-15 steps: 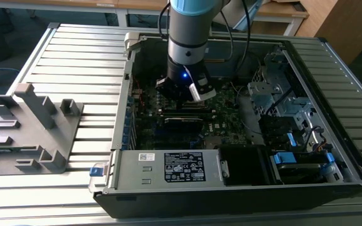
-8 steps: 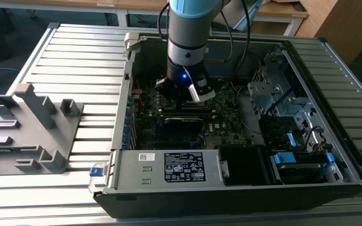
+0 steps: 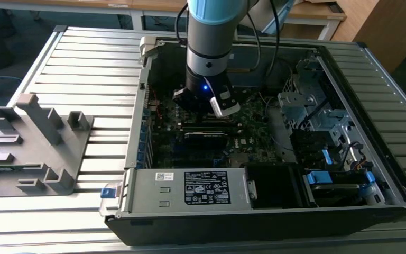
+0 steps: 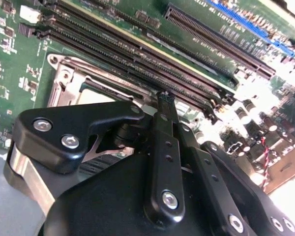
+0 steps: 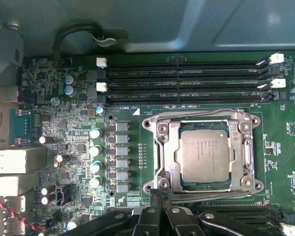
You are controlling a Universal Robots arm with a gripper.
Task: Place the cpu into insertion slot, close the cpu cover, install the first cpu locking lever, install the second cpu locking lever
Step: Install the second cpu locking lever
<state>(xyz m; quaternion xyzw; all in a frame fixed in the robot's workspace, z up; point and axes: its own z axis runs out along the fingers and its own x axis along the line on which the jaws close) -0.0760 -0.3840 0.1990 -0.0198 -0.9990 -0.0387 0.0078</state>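
In the first wrist view the pale silver cpu (image 5: 205,155) lies flat in the insertion slot (image 5: 160,129) on the green motherboard. The silver cpu cover (image 5: 170,152) is down flat around it, with the chip showing through its cut-out. A thin locking lever (image 5: 196,112) runs along the socket side nearest the memory slots, and another (image 5: 214,193) runs along the side by my fingers. My gripper (image 5: 160,195) is shut, its tips at the socket's corner beside that second lever. The second wrist view shows the gripper (image 4: 165,101) just past the cover (image 4: 64,81). The exterior view has the gripper (image 3: 213,108) low inside the case.
Long black memory slots (image 5: 187,81) flank the socket, and a row of capacitors (image 5: 94,150) stands beside it. The open computer case (image 3: 139,95) walls the board in, with a power supply (image 3: 188,188) and a drive cage (image 3: 316,111). A grey fixture (image 3: 34,143) sits on the table at the exterior view's left.
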